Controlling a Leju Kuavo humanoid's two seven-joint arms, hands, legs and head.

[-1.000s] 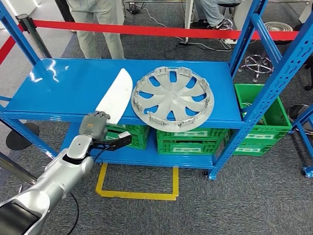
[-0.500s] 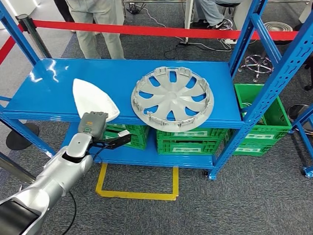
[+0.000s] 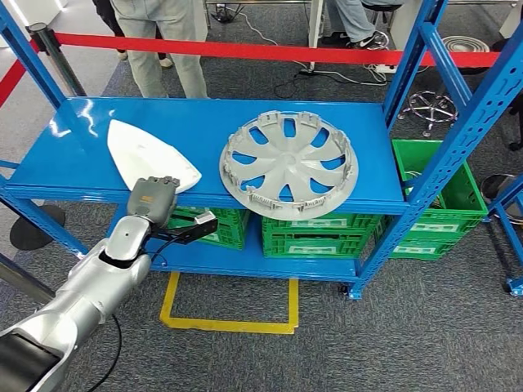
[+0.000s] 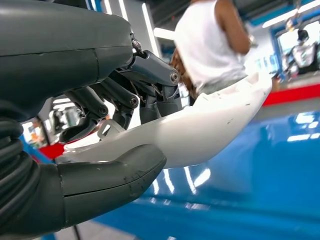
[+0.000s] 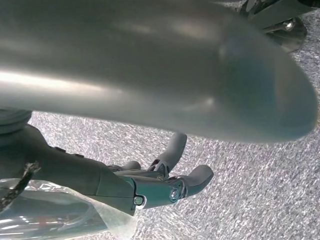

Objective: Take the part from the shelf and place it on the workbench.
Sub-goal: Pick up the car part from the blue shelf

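Change since the earlier frames: the white part (image 3: 148,157) has swung from a diagonal lie beside the wheel cover to a flatter lie further left, its tip now pointing far-left; the left hand (image 3: 152,198) has shifted slightly left with it.

Room: grey carpet floor (image 3: 382,343) with a yellow taped rectangle (image 3: 230,323) near the shelf foot; a red barrier tape (image 3: 271,51) runs across the far side, with people's legs (image 3: 167,41) standing beyond it.

Shelf (image 3: 123,122): blue steel rack, glossy top deck, lower deck beneath.

Wheel cover (image 3: 288,164): grey, spoked, lying flat on the top deck, right of centre, well apart from the part.

Part: white, elongated, tapered; long axis runs from near-right to far-left over the deck's left half. In the left wrist view its near end sits pinched between the thumb (image 4: 113,180) and the dark fingers (image 4: 151,70).

Crates (image 3: 311,233): green, on the lower deck and two stacked right of the rack; contents cannot be told.

Right hand (image 5: 158,185): hanging over the carpet, fingers loosely apart, holding nothing.
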